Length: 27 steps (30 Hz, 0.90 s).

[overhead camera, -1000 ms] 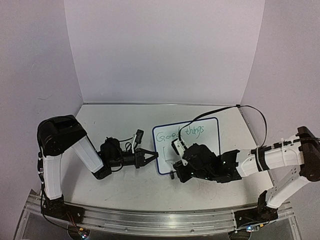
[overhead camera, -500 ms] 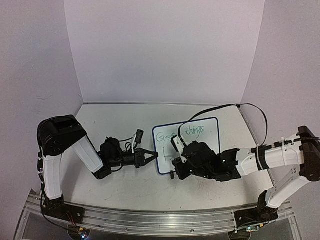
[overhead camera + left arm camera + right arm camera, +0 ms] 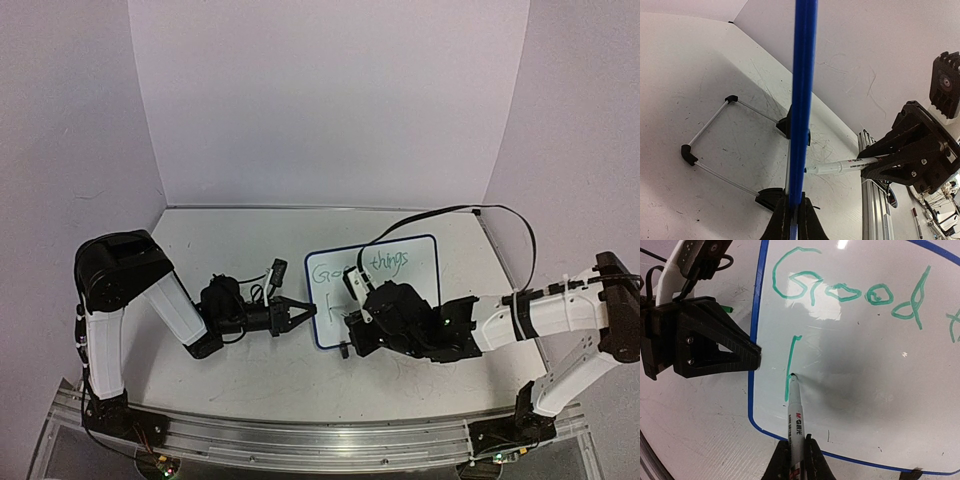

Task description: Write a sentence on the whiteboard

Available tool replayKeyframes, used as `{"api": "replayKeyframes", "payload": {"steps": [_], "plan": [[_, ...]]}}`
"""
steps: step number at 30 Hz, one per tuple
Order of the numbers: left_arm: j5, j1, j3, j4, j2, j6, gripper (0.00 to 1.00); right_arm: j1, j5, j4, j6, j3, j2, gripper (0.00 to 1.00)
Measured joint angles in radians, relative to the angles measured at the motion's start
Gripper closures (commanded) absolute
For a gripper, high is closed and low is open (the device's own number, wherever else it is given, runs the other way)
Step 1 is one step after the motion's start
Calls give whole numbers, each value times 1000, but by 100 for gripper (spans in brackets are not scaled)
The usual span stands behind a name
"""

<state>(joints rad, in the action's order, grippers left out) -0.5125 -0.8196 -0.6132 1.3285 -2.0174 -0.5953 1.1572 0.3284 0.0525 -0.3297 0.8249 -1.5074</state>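
White marker (image 3: 796, 415) pinched in right gripper (image 3: 794, 460), arm reaching low leftward, tip touching whiteboard (image 3: 850, 370) below green sentence (image 3: 840, 290). Board's blue edge clamped by left gripper (image 3: 793, 224), forearm level.

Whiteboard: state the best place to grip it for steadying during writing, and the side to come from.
Pinch the whiteboard by its thin blue frame, low on the left edge, coming from the left with one of the fingers on each face. That edge is bare, slim, and away from the marker writing from the near side. The left gripper is clamped there.
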Motion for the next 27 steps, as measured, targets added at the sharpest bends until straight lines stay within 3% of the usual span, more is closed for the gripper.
{"api": "replayKeyframes", "payload": {"steps": [27], "plan": [[1, 0, 0, 0, 0, -3, 100, 0, -25, -9, -66, -42, 11, 100]]}}
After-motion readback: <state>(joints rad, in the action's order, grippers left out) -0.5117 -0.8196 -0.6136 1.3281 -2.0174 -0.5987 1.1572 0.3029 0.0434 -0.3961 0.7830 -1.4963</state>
